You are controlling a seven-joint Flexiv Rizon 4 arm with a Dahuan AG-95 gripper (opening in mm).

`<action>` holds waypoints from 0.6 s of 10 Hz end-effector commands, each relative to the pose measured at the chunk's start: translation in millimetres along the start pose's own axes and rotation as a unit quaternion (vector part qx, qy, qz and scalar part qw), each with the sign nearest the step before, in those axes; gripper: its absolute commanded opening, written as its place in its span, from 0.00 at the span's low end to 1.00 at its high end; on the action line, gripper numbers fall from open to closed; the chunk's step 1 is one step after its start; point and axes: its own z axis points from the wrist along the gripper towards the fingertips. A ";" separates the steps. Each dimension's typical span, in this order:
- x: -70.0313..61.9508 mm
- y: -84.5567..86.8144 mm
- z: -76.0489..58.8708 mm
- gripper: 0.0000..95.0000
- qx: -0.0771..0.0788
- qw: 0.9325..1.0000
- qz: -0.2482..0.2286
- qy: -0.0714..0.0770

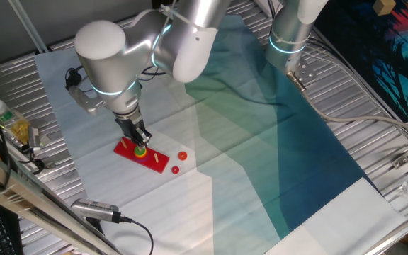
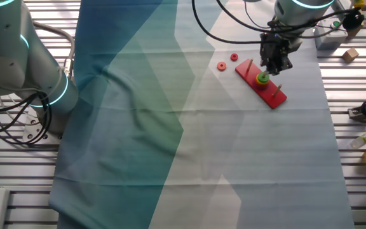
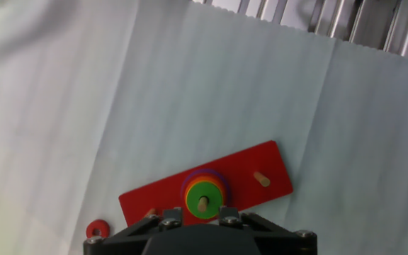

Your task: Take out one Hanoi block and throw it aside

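A red board [image 3: 207,193] lies on the pale cloth [image 3: 190,92] that covers the table. Three little wooden pegs stand up from the board. On the middle peg sits a small stack of rings, and the green disc [image 3: 203,202] is on the very top of it. Under it you can see an orange ring [image 3: 203,188] and a purple ring [image 3: 205,175] peeking out.

The gripper [image 1: 139,140] hangs right over this stack, pointing down at it. In the hand view the dark body of the gripper and its two fingers, with a gap between them, show at the bottom edge, at 6 o'clock from the green disc. The finger tips are too small to see well in the fixed views, but the gripper is partly open. I cannot tell if it touches the disc.

In the hand view one bare peg [image 3: 261,178] stands at 2 o'clock from the green disc.

Two small red discs lie on the cloth, off the board. In one fixed view they are at 3 o'clock from the board: one red disc [image 1: 183,155] and another red disc [image 1: 175,169] near it.
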 end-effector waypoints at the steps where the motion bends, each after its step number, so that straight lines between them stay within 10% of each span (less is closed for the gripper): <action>1: 1.1 -0.1 -0.1 0.40 -0.007 1.000 -0.002 -0.005; 2: 1.1 0.0 0.4 0.60 -0.010 1.000 -0.004 -0.006; 6: 3.1 0.4 10.0 0.60 -0.016 1.000 -0.003 -0.009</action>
